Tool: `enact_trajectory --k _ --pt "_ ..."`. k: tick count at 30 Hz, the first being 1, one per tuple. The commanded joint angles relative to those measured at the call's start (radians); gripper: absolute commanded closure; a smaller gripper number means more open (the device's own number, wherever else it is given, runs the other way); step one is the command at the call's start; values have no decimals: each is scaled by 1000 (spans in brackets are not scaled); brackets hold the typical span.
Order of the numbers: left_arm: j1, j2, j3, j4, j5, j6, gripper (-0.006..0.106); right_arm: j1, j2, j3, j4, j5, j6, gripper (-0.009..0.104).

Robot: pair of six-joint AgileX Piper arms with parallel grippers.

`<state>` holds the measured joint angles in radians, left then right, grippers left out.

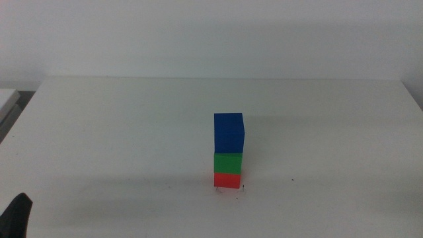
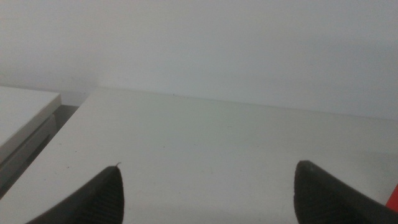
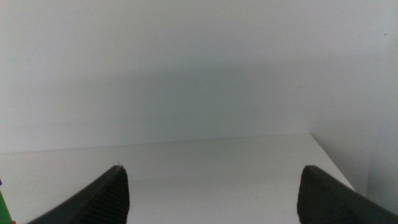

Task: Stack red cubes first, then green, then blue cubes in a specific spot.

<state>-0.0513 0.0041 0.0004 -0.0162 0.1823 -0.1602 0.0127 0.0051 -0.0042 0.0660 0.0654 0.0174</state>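
A bare white table [image 1: 132, 132] surrounds a three-cube tower, nothing crowding it. One red cube [image 1: 227, 180] sits lowest on the marked spot [image 1: 230, 190], one green cube [image 1: 227, 163] above, one blue cube [image 1: 229, 133] on top. The left gripper [image 2: 208, 193] waits at seven o'clock, jaws apart; the right gripper [image 3: 214, 193] likewise gapes empty.

Three cubes sit in one stack near the table's [image 1: 119, 132] front-centre: btm cube [image 1: 227, 180] on the tabletop, mid cube [image 1: 227, 162] on it, top cube [image 1: 229, 133] on that. Two specks [image 1: 244, 188] lie just in front of the btm cube's corners, w/ a lone speck [image 1: 291, 180] further R. My left gripper [image 1: 18, 211] sits at the near L corner, well apart from the stack.
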Motion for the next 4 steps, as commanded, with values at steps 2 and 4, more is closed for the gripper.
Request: enact_trajectory --k 2,4 --pt "3 -4 0 2 -14 -1 7 -4 -5 4 -12 -11 -12 2" --pt "3 -4 0 2 -14 -1 7 -4 -5 4 -12 -11 -12 2"
